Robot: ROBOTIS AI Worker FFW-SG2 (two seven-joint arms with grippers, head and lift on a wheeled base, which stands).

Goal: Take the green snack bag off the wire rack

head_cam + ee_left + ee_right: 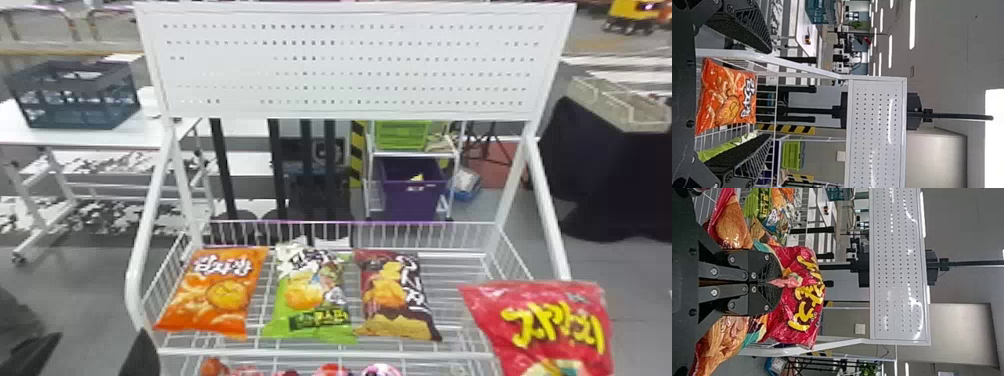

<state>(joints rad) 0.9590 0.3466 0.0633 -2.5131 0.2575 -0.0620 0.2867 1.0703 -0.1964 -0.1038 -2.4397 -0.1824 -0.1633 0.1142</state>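
**Green snack bag on the wire rack, left hand wide**

The green snack bag (306,295) lies face up on the wire rack (320,353), between an orange bag (220,295) to its left and a brown bag (395,295) to its right. It is probably light, soft and puffed, with slippery film and contents that crush easily. A gentle hold on both sides of its plump middle looks best; the neighbours leave little room. The left hand (769,94) has its fingers spread wide, gripping nothing. The right hand (778,283) is closed on a red bag (550,320).

The green snack bag's underside is hidden, its far end blurs into creases, and whether its near corner touches the brown bag is unclear. The head view's near edge cuts off the red bag and some packets (332,370).
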